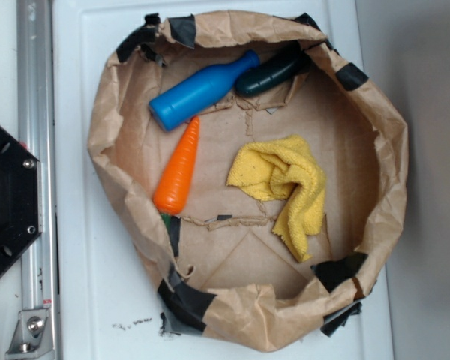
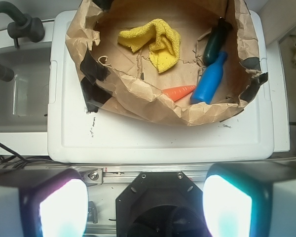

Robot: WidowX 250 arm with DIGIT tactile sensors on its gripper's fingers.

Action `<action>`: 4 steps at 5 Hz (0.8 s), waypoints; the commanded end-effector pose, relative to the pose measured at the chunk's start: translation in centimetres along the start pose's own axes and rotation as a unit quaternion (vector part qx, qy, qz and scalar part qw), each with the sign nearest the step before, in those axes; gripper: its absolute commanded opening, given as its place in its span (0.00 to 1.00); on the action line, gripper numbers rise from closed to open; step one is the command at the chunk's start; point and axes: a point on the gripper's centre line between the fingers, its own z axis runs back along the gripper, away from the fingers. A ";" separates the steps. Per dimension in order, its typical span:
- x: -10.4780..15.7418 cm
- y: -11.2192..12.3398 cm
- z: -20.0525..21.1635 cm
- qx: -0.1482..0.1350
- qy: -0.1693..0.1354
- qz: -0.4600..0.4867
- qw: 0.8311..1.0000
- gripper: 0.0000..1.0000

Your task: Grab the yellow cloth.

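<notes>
The yellow cloth (image 1: 285,187) lies crumpled with soft folds on the floor of a brown paper bin (image 1: 394,150), right of centre. It also shows in the wrist view (image 2: 155,42), at the far side of the bin. An orange carrot toy (image 1: 180,172) lies left of it. My gripper (image 2: 145,202) is open and empty; its two fingers (image 2: 64,207) stand wide apart at the bottom of the wrist view, high above the robot base and well short of the bin. The gripper does not show in the exterior view.
A blue bottle (image 1: 202,90) and a dark green toy vegetable lie at the back of the bin. The bin's crumpled walls are patched with black tape (image 1: 187,300). It rests on a white surface (image 2: 158,138). The black robot base (image 1: 7,199) and a metal rail (image 1: 36,112) are at left.
</notes>
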 end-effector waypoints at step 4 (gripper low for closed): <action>12.3 3.4 -7.8 0.057 -0.099 -0.110 0.987 1.00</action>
